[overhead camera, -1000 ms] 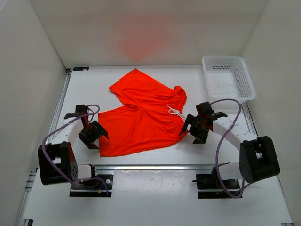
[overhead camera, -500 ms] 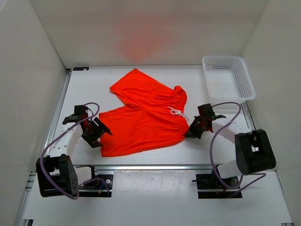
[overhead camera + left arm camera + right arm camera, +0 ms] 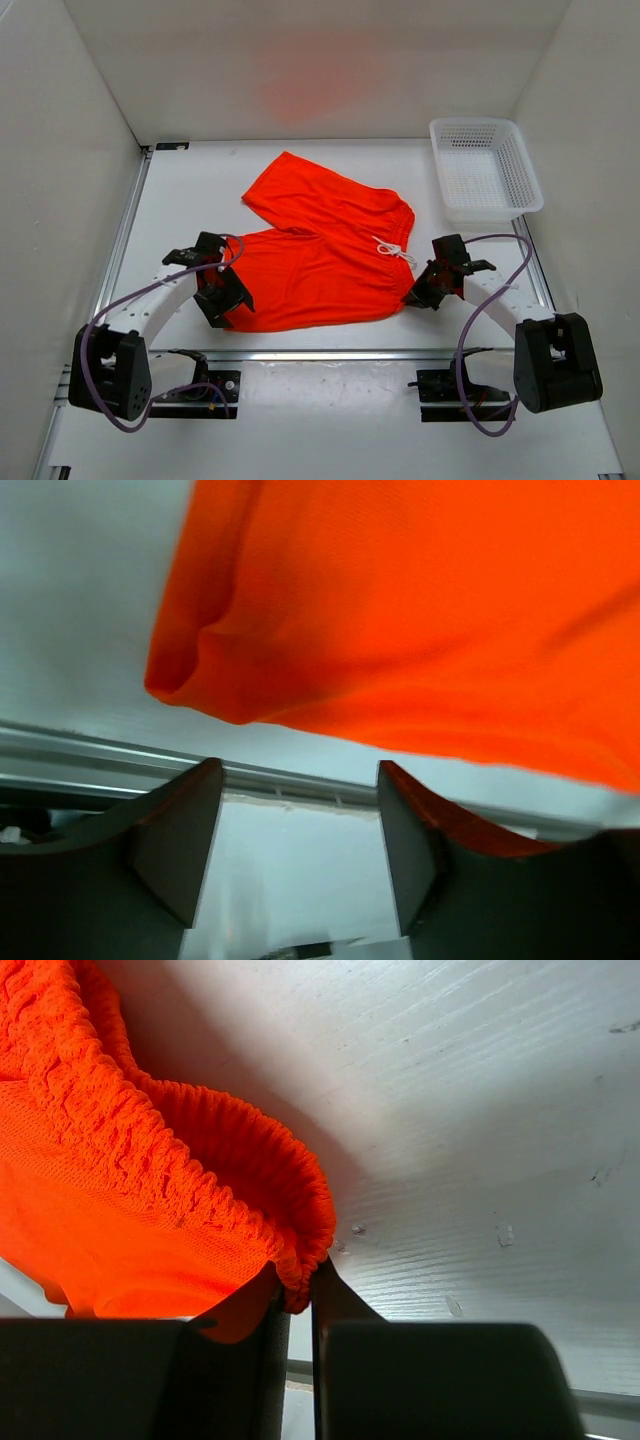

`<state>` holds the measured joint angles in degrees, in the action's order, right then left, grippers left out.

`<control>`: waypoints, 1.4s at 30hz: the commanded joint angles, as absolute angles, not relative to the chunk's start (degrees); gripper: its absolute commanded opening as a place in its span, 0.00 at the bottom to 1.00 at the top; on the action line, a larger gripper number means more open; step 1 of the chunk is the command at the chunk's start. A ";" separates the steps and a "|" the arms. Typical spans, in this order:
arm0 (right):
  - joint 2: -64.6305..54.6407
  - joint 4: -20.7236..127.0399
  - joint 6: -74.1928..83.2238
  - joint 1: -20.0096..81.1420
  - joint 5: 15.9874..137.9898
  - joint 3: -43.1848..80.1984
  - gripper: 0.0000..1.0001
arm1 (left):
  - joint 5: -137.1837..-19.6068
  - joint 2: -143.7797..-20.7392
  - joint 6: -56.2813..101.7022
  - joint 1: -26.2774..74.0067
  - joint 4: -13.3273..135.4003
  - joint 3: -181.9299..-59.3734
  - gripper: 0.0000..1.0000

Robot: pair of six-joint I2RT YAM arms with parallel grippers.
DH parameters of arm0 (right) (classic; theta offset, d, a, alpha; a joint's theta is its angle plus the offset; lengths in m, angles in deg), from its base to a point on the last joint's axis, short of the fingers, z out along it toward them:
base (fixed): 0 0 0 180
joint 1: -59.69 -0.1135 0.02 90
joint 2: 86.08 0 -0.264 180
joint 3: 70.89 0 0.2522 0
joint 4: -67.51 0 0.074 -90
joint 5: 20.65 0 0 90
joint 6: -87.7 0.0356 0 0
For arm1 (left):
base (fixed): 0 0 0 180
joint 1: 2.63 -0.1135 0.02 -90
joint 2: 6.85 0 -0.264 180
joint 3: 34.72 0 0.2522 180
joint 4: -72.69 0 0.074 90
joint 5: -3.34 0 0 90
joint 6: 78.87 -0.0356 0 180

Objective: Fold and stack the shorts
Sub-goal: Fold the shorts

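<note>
The orange-red shorts [image 3: 320, 250] lie flat in the middle of the table, waistband to the right, with the white drawstring [image 3: 392, 248] on top. My right gripper [image 3: 420, 295] is at the waistband's near corner. In the right wrist view it [image 3: 298, 1295] is shut on the gathered elastic edge of the shorts [image 3: 120, 1210]. My left gripper [image 3: 222, 300] is at the near left leg's hem corner. The left wrist view shows it [image 3: 300, 780] open with nothing between the fingers, and the shorts' hem corner [image 3: 400, 610] lies just beyond the fingertips.
A white plastic basket [image 3: 484, 211] stands at the back right of the table. An aluminium rail [image 3: 320, 354] runs along the table's near edge, close by both grippers on their near side. White walls enclose the table on the left, back and right.
My right gripper has shut on the waistband corner and drawn the shorts to the right. My left gripper has moved right to the leg's hem corner and narrowed a little.
</note>
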<state>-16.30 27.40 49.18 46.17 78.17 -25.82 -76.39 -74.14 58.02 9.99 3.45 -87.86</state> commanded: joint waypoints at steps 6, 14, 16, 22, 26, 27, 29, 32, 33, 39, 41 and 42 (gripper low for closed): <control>-16.55 24.40 48.77 47.38 76.73 -23.55 0.00 | -87.62 -75.23 72.46 12.57 1.37 -85.84 0.70; -17.08 23.87 47.71 48.44 76.73 -23.55 0.00 | -86.39 -81.55 73.97 15.38 6.10 -83.29 0.69; -17.61 23.34 47.71 48.44 76.73 -23.55 0.00 | -87.62 -82.34 74.50 16.44 6.11 -84.68 0.43; -18.66 21.34 46.48 48.44 76.21 -23.55 0.00 | -92.27 -85.87 72.66 16.44 3.41 -93.19 0.11; -20.94 17.20 44.12 48.44 73.75 -23.03 0.00 | -98.85 -81.67 72.65 15.48 -2.30 -100.57 0.11; -22.34 16.50 44.11 48.44 73.13 -22.50 0.00 | -99.40 -80.87 71.87 14.51 -2.85 -101.82 0.11; -23.75 14.47 42.53 48.44 71.81 -22.50 0.00 | -99.40 -79.37 68.81 10.74 -2.85 -104.98 0.11; -26.04 11.67 41.13 48.44 69.96 -22.50 0.00 | -99.40 -78.84 66.16 6.87 -2.85 -108.58 0.11; -27.18 10.96 41.12 48.44 69.35 -22.50 0.00 | -99.40 -78.84 64.85 6.07 -3.46 -109.30 0.11; -32.01 4.47 40.42 48.44 69.35 -21.36 0.00 | -96.76 -74.89 63.17 3.61 -4.79 -111.32 0.11; -33.42 2.61 40.42 48.44 69.87 -21.36 0.00 | -95.45 -74.09 62.02 3.61 -3.92 -112.81 0.11; -35.17 1.04 40.42 48.44 70.40 -21.36 0.00 | -94.58 -74.09 60.98 3.61 -3.39 -115.25 0.11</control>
